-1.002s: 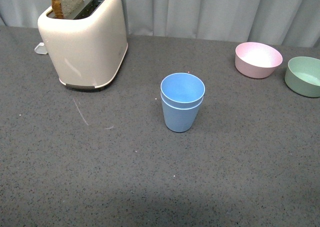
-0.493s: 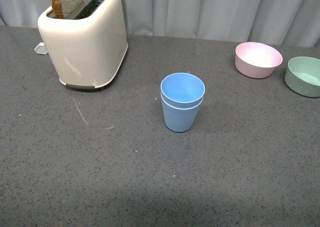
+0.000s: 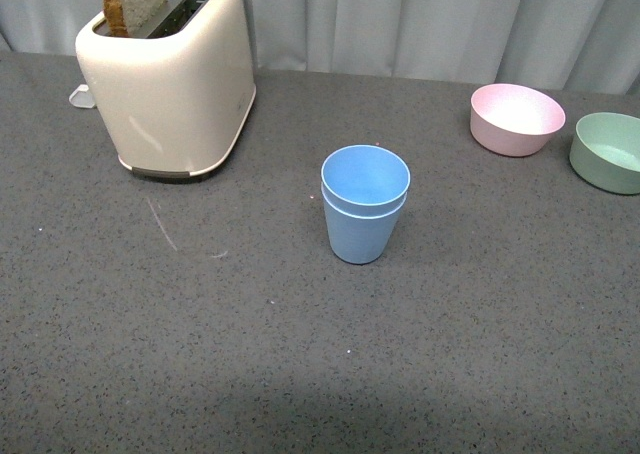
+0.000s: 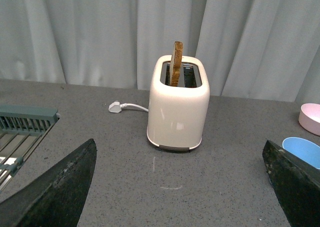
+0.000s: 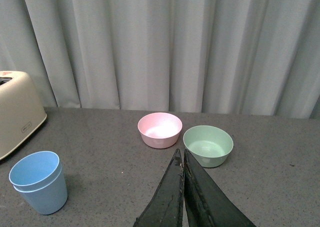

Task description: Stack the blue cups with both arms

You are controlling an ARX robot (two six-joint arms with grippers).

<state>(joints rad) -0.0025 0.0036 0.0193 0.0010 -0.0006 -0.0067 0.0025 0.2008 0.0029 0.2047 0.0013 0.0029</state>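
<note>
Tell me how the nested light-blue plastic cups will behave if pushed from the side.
The nested light-blue plastic cups look thin-walled, so probably light and likely to slide on the speckled grey tabletop. Narrower at the base than the rim, they may tip if pushed high.

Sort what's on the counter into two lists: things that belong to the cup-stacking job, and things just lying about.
Belongs to the job:
- blue cups, one nested in the other, upright

Just lying about:
- toaster with a bread slice in its slot
- pink bowl
- pale green bowl
- white plug
- dish rack
</note>
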